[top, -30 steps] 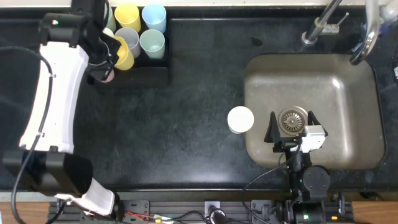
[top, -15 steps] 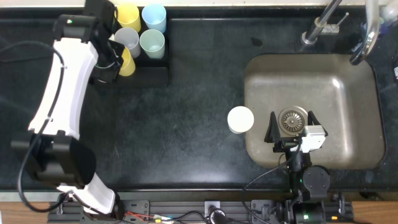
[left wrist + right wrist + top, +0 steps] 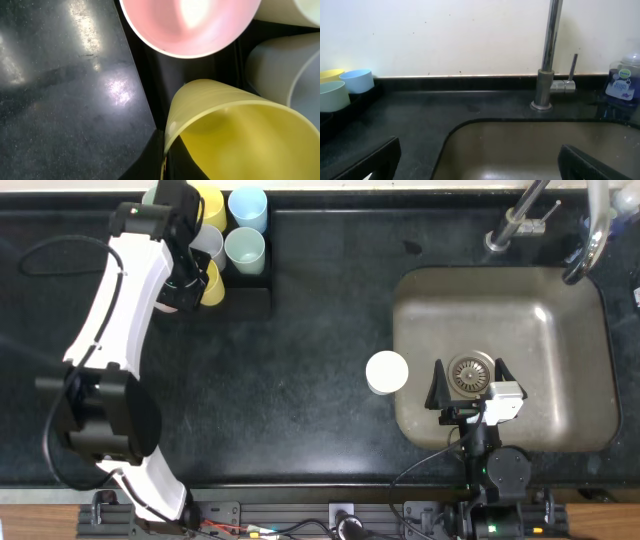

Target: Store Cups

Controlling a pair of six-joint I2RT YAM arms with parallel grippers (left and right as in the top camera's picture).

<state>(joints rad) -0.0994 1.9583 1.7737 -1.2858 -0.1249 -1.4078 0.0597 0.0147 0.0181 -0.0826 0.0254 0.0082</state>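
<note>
I grip the yellow cup in the left gripper, tilted over the rack; next I should level it and lower it beside the pink cup; right gripper sits open

Cups in tray back left, sink right, lone cup beside sink

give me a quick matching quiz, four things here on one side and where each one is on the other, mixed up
1 white cup
2 blue cup
3 right gripper
4 faucet

a above the sink
b in the black rack
c on the counter, beside the sink
d behind the sink

Pairs: 1-c, 2-b, 3-a, 4-d
</note>
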